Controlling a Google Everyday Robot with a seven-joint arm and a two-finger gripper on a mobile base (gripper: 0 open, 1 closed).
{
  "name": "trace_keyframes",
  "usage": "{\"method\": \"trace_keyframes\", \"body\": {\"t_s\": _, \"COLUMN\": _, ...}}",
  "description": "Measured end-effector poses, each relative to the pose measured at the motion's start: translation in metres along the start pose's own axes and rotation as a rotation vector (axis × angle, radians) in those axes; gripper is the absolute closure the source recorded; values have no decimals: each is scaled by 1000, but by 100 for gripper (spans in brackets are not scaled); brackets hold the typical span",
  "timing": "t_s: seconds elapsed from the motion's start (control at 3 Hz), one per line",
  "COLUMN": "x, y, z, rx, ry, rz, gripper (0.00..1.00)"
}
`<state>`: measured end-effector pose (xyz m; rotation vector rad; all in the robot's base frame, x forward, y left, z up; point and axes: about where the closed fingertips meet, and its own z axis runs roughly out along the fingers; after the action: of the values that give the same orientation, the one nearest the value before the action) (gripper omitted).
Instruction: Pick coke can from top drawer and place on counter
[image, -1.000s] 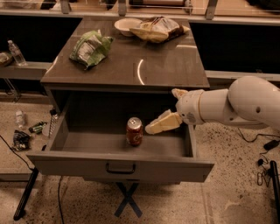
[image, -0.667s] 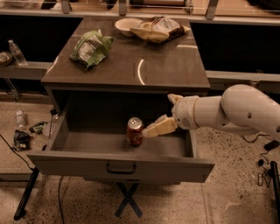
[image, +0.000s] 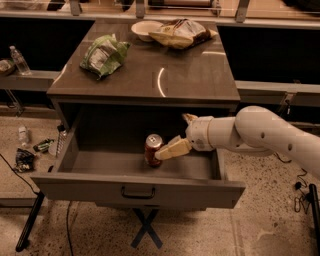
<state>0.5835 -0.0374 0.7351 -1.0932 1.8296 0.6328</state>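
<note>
The red coke can (image: 151, 146) stands upright in the middle of the open top drawer (image: 90, 187). My gripper (image: 173, 136) reaches into the drawer from the right on a white arm. It is open: the near tan finger (image: 172, 149) lies against the can's right side, and the other finger (image: 189, 118) sticks up behind, apart from the can. The counter (image: 185, 75) is the glossy top just above the drawer.
On the counter lie a green chip bag (image: 104, 54) at the left, a white bowl (image: 145, 29) and a tan bag (image: 181, 34) at the back. A water bottle (image: 19, 60) stands on the left ledge. Litter (image: 30, 150) lies on the floor at left.
My gripper and arm have moved left inside the drawer, so the near finger now reaches the can's right side. The can has not moved.
</note>
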Motion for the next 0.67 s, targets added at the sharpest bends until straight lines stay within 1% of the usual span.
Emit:
{"method": "trace_keyframes", "body": {"t_s": 0.33, "x": 7, "y": -2, "z": 25, "rx": -17, "ry": 7, "rz": -17, "gripper": 0}}
{"method": "trace_keyframes", "body": {"t_s": 0.67, "x": 18, "y": 2, "z": 48, "rx": -24, "ry": 18, "rz": -48, "gripper": 0}}
